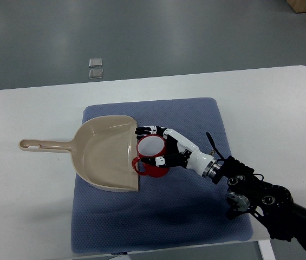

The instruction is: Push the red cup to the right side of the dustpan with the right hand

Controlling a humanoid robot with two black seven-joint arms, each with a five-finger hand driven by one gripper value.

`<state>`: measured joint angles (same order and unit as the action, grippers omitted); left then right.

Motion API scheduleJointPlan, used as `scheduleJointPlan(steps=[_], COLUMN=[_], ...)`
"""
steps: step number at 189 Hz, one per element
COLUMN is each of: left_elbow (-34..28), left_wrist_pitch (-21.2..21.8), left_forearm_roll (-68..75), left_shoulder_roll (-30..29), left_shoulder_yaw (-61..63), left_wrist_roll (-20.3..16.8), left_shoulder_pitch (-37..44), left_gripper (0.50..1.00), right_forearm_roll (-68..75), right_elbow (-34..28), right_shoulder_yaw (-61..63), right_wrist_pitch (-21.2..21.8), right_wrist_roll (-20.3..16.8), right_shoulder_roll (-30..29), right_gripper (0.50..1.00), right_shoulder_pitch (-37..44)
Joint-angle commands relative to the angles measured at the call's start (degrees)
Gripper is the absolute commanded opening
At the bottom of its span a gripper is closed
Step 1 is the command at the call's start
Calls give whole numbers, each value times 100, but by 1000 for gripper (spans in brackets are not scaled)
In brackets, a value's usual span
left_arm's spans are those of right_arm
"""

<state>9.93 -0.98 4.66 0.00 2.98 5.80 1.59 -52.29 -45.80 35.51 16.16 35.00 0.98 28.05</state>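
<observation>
I see the glossy red ceramic cup [151,157] upright, touching the open right edge of the beige plastic dustpan [101,151]. My right hand [163,147] wraps the cup, fingers extended along its sides. Both sit on the blue padded mat [158,216] covering the white table [23,216].

A white rectangular table with rounded corners [272,103] stands on a grey, glossy floor [142,32]. A blue-grey padded fabric mat with rounded corners [158,216] lies flat on the table, roughly central and toward its near edge, with bare tabletop on the left, right and far sides of it. Two small clear square pieces [96,67] sit on the floor just beyond the table's far edge, one just behind the other.
</observation>
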Motion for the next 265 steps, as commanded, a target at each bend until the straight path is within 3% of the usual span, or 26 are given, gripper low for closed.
scheduleJointPlan(steps=[1,15,30,97,147,157,176,203,219,236,255,265], left_elbow=[0,0,0,0,9,9,9,44,44,44,35,27], left_wrist_pitch=[1,1,1,1,1,1,1,1,1,1,1,1], left_forearm_roll=[0,0,0,0,0,0,0,0,0,0,0,0], left_shoulder_roll=[0,0,0,0,0,0,0,0,0,0,0,0], left_shoulder_yaw=[0,0,0,0,0,0,0,0,0,0,0,0], left_wrist_roll=[0,0,8,0,0,0,8,0,0,0,0,0], left_shoulder_pitch=[0,0,0,0,-9,-9,-9,-9,-9,-9,-9,-9], left_gripper=[1000,1000,1000,1000,1000,1000,1000,1000,1000,1000,1000,1000], right_forearm_roll=[0,9,26,149,984,1441,2503,3954,4464,4579,4561,4552], right_elbow=[1,1,-17,-193,-245,-228,-158,-61,-61,1,115,133], right_shoulder_yaw=[-1,8,17,342,1151,1344,1441,1432,1388,1335,1362,1423], right_wrist_pitch=[-16,-7,28,186,608,617,538,441,64,-148,177,626], right_wrist_roll=[0,0,0,0,0,-459,-1715,-2831,-3069,-3087,-3008,-2911], right_shoulder_roll=[-81,-81,-72,244,781,860,1106,1220,1229,1229,1229,1246], right_gripper=[854,868,928,930,930,930,932,930,932,932,932,932], right_shoulder_pitch=[-2,-2,-2,-2,51,192,420,684,868,1009,1009,983])
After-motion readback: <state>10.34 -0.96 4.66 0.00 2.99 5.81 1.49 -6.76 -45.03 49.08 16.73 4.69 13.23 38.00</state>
